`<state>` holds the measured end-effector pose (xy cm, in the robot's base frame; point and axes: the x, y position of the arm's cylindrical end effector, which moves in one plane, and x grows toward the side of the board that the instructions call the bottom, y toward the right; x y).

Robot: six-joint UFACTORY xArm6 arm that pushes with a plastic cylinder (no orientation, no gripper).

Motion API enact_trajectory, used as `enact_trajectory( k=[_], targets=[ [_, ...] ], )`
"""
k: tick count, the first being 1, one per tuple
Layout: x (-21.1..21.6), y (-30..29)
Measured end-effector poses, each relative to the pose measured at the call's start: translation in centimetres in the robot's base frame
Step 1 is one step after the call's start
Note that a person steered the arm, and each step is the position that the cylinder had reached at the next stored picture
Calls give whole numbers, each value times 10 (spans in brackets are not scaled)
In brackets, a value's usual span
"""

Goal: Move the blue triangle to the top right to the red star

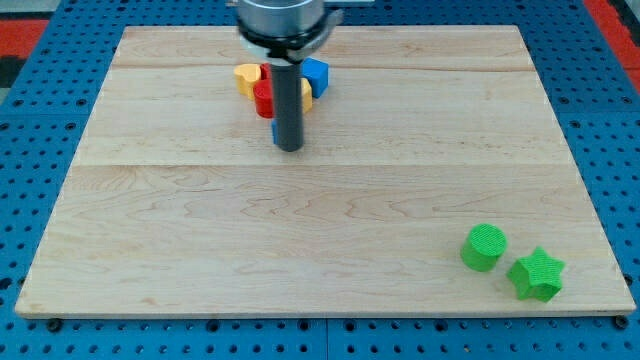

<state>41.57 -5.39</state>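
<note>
My tip point(288, 148) rests on the board in the upper middle, just below a tight cluster of blocks. A red block point(263, 96), its shape partly hidden by the rod, sits against the rod's left side. A thin blue sliver point(273, 131) shows at the rod's lower left edge; the rod hides most of this block, so I cannot tell its shape. Another blue block point(316, 72) sits at the rod's upper right. A yellow block point(246, 78) lies left of the red one, and a further bit of yellow point(306, 96) shows right of the rod.
A green cylinder point(484, 247) and a green star point(537, 275) sit close together near the board's bottom right corner. The wooden board point(320, 230) lies on a blue perforated table. The arm's body enters from the view's top.
</note>
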Motion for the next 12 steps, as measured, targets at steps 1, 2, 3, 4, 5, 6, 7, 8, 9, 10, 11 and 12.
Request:
enact_trajectory(
  k=[1, 2, 3, 4, 5, 6, 7, 8, 9, 10, 11, 12],
  targets=[
    [4, -41],
    [-2, -53],
    [-12, -40],
    [-28, -12],
    [-38, 29],
    [-35, 54],
    [-41, 77],
    [-69, 93],
    [-91, 112],
    [-113, 122],
    [-134, 133],
    [-152, 140]
  ],
)
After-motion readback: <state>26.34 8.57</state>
